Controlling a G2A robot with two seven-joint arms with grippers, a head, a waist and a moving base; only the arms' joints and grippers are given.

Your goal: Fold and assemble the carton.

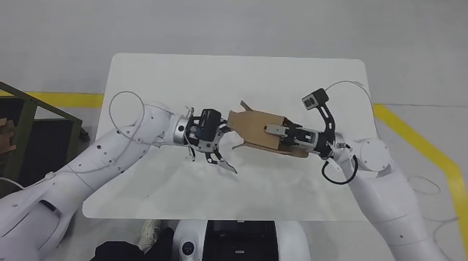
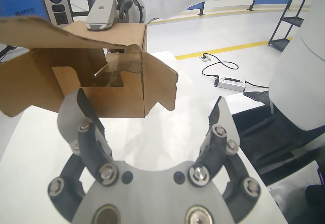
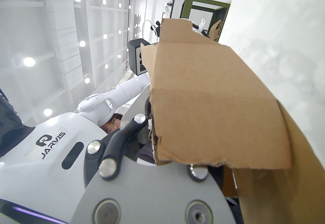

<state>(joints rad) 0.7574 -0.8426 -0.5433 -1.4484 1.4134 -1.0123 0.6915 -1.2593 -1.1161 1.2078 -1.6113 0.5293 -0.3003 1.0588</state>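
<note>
Carton (image 1: pixel 256 126) clamped by the right end effector (image 1: pixel 276 129), while the left end effector (image 2: pixel 148 101) gapes wide beside it.

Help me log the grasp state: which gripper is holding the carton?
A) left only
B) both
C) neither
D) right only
D: the right gripper is clamped on one panel of the carton, while the left gripper stands open in front of it with nothing between its fingers.

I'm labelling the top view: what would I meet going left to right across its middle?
Green rack → left gripper → carton → right gripper, clamped on the carton's right end.
</note>
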